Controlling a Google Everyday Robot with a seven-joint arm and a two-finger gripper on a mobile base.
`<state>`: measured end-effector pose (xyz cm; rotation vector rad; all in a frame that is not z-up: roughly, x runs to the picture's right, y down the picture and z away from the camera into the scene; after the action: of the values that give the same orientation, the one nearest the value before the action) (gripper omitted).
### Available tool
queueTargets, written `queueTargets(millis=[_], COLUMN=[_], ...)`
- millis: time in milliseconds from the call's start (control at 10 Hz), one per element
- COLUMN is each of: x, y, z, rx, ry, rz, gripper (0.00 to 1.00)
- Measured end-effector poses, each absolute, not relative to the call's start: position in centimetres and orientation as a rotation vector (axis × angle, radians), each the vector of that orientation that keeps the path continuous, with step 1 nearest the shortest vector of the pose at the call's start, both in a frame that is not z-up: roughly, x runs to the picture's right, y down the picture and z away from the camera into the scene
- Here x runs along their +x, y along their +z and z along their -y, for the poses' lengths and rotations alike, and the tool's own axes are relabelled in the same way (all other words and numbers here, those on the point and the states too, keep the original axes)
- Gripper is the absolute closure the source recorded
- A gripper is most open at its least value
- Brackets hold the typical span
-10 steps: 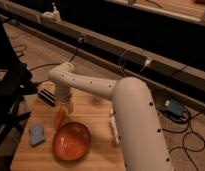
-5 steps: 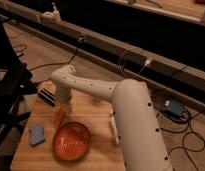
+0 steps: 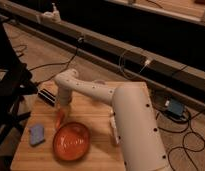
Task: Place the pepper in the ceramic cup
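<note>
Lowering the claw (image 3: 62, 107) a shade nearer the bench (image 3: 93, 114) than a second ago, wrist dipping with it. Leaving the pepper (image 3: 59, 120), plate (image 3: 87, 136) and blue pad (image 3: 36, 134) lying just where they were. Hanging the claw now straight above the pepper's upper end, touching or nearly so. Not managing to tell which, nor to judge the claw's width of opening. Finding the pepper flat on the bench, just beside the plate's far-left rim.

Judging the step in hand as the pick-up, with nothing of the placing done yet. Doing it well probably meaning:
- straddling the pepper across its thicker part, not the thin tip;
- closing gently, guarding against so slender and smooth a thing rolling or squirting out;
- lifting straight up before carrying, clearing the plate's rim.

Not making out the cup anywhere in plain sight. Possibly sitting behind the wrist and claw, so worth rising high before swinging, avoiding a knock. Then centring the pepper over the cup's mouth and letting go tip-down.

Noting round about:
- a black box (image 3: 46, 96) at the bench's far-left edge, near the claw;
- a white bottle (image 3: 114, 127) half hidden beside the arm's thick part;
- cables (image 3: 131, 60) trailing over the floor beyond.

Taking the plate as the nearest obstacle, crowding the pepper on one side.
</note>
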<state>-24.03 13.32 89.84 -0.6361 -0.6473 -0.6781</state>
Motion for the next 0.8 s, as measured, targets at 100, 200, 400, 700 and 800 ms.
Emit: queueTargets(millis=[100, 200, 400, 700, 800], x=[-24.3, -24.5, -24.4, -23.3, -23.0], y=[89.9, 89.8, 89.7, 87.3, 86.6], z=[-13.5, -13.7, -13.9, -11.5, -10.6], rx=[-0.635, -0.635, -0.636, -0.65, -0.646], ry=[-0.684, -0.689, -0.692, -0.625, -0.607], rz=[0.661, 0.674, 0.686, 0.679, 0.669], gripper=[0.62, 0.72, 0.93, 1.0, 1.0])
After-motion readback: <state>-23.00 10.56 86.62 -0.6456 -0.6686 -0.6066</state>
